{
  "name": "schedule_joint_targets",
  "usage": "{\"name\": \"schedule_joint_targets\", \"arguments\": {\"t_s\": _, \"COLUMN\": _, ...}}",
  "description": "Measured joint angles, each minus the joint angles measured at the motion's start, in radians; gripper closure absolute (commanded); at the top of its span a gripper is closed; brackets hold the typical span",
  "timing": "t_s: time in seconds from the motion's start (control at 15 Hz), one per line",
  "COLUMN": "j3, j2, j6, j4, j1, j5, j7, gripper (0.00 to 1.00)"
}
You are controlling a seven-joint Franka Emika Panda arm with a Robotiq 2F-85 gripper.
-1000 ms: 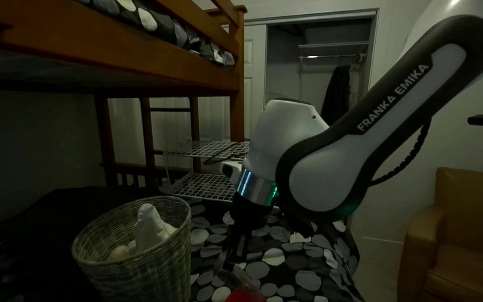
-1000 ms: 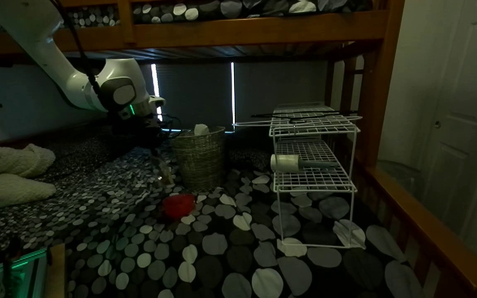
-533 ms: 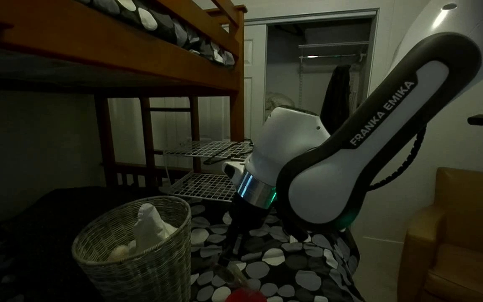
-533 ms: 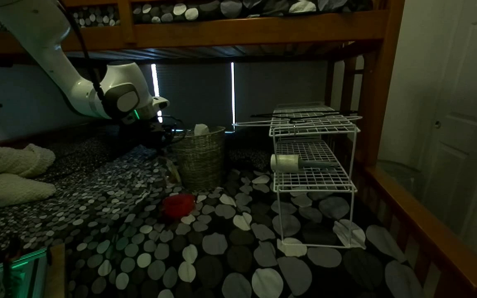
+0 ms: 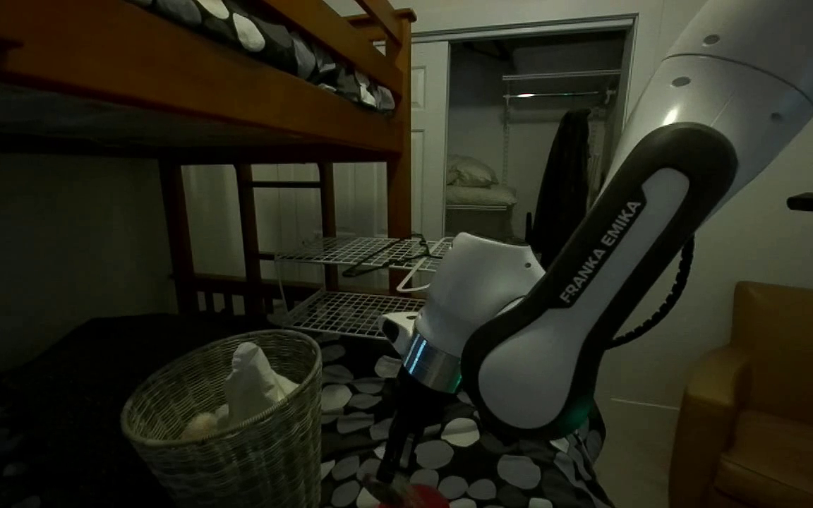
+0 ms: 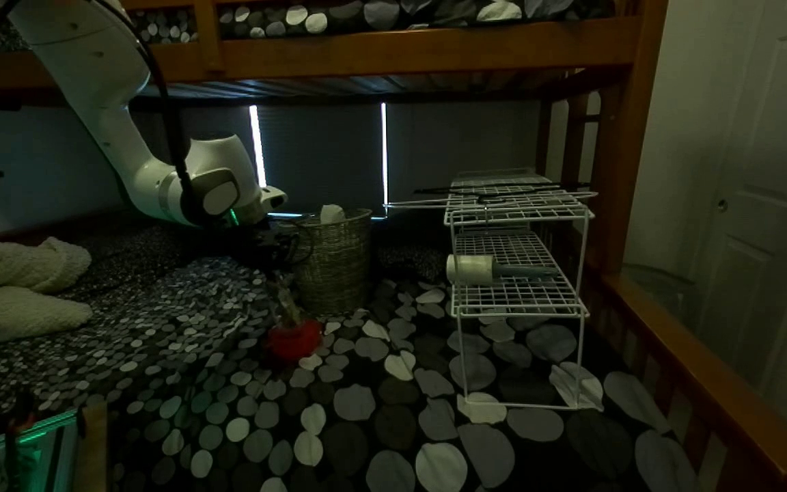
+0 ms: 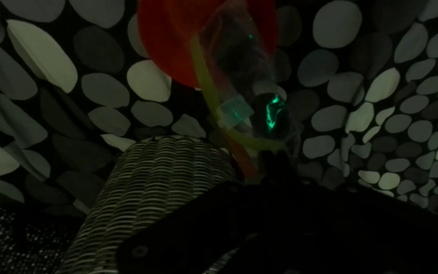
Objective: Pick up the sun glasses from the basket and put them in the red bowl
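Sunglasses (image 7: 255, 82) in clear plastic (image 7: 261, 62) stretch from the top of the wrist view to just below its centre, where the hand (image 7: 275, 158) has their near end pinched, its fingers drawn close together. A green glint sits on their dark part, and a yellow strip (image 7: 203, 74) curves down the left side of the plastic. Their far end overlaps the red bowl (image 7: 162, 45), which the top of that frame cuts off; in an exterior view the sunglasses (image 6: 289, 304) hang from the hand, left of centre, with their lower end at the bowl. Whether they touch it I cannot tell. Beside them, the woven wall of the basket (image 7: 158, 190) takes up the lower left of the wrist view.

An exterior view looks down into the basket, at lower left of the frame: a white item (image 5: 255, 384) stands up inside, next to a rounded beige one (image 5: 202, 425), and a tan armchair (image 5: 766, 423) fills the lower right corner. In an exterior view the whole bowl sits on the dotted surface (image 6: 366, 410), and a pale roller (image 6: 472, 270) with a grey-blue handle lies on the lower shelf of the white rack (image 6: 520, 301), right of centre; a fleecy heap (image 6: 18, 294) lies at the left edge.
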Motion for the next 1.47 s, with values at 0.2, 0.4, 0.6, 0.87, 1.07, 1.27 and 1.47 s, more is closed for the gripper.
{"name": "schedule_joint_targets", "arguments": {"t_s": 0.2, "j3": 0.002, "j2": 0.029, "j6": 0.056, "j4": -0.006, "j1": -0.036, "j5": -0.111, "j7": 0.018, "gripper": 1.0}}
{"name": "schedule_joint_targets", "arguments": {"t_s": 0.4, "j3": 0.004, "j2": 0.063, "j6": 0.138, "j4": -0.019, "j1": -0.065, "j5": -0.195, "j7": 0.034, "gripper": 1.0}}
{"name": "schedule_joint_targets", "arguments": {"t_s": 0.6, "j3": 0.012, "j2": 0.098, "j6": 0.165, "j4": -0.027, "j1": -0.073, "j5": -0.247, "j7": 0.055, "gripper": 1.0}}
{"name": "schedule_joint_targets", "arguments": {"t_s": 0.87, "j3": -0.022, "j2": 0.126, "j6": 0.179, "j4": -0.032, "j1": -0.035, "j5": -0.255, "j7": 0.045, "gripper": 1.0}}
{"name": "schedule_joint_targets", "arguments": {"t_s": 1.07, "j3": -0.085, "j2": 0.129, "j6": 0.185, "j4": -0.033, "j1": 0.016, "j5": -0.269, "j7": 0.036, "gripper": 1.0}}
{"name": "schedule_joint_targets", "arguments": {"t_s": 1.27, "j3": -0.161, "j2": 0.13, "j6": 0.185, "j4": -0.038, "j1": 0.079, "j5": -0.277, "j7": 0.027, "gripper": 0.81}}
{"name": "schedule_joint_targets", "arguments": {"t_s": 1.47, "j3": -0.225, "j2": 0.137, "j6": 0.185, "j4": -0.049, "j1": 0.125, "j5": -0.28, "j7": 0.017, "gripper": 0.58}}
